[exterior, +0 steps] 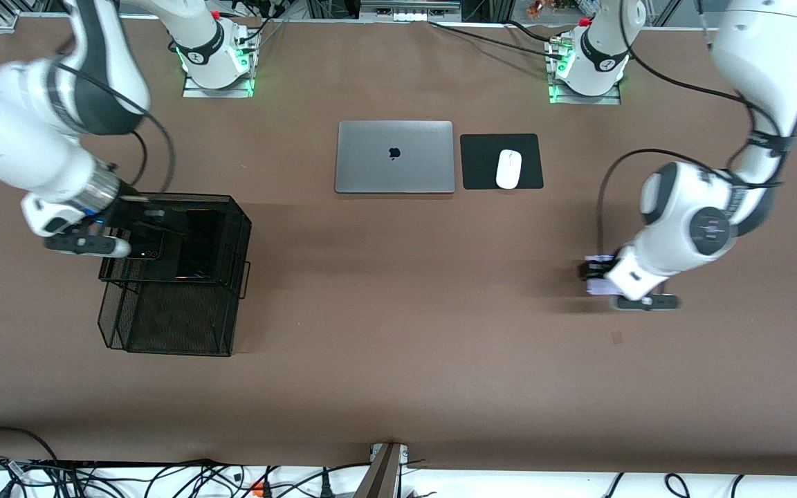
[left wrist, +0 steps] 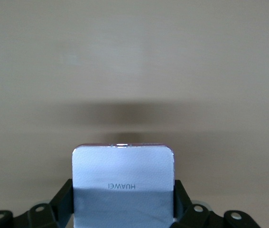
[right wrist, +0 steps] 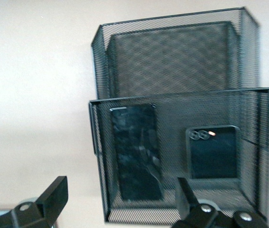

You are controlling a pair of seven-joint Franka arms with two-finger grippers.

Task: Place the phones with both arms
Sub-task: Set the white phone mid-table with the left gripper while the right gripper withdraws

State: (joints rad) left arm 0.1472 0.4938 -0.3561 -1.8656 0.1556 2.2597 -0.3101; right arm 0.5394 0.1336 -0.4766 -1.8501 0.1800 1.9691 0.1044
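My left gripper (exterior: 596,277) is shut on the pale lilac-white phone (exterior: 600,288), low over the brown table at the left arm's end. In the left wrist view the phone (left wrist: 123,166) fills the gap between the fingers of my left gripper (left wrist: 123,197). My right gripper (exterior: 104,245) is open and empty at the upper tier of a black mesh basket (exterior: 177,318). In the right wrist view my right gripper (right wrist: 120,192) faces that basket (right wrist: 177,61). The long slim black slab (right wrist: 136,152) and the small black phone with an orange dot (right wrist: 213,152) lie side by side in its upper tier.
A shut grey laptop (exterior: 394,157) lies mid-table near the bases. Beside it is a black mouse pad (exterior: 481,173) with a white mouse (exterior: 508,169). Cables run along the table's edge nearest the front camera.
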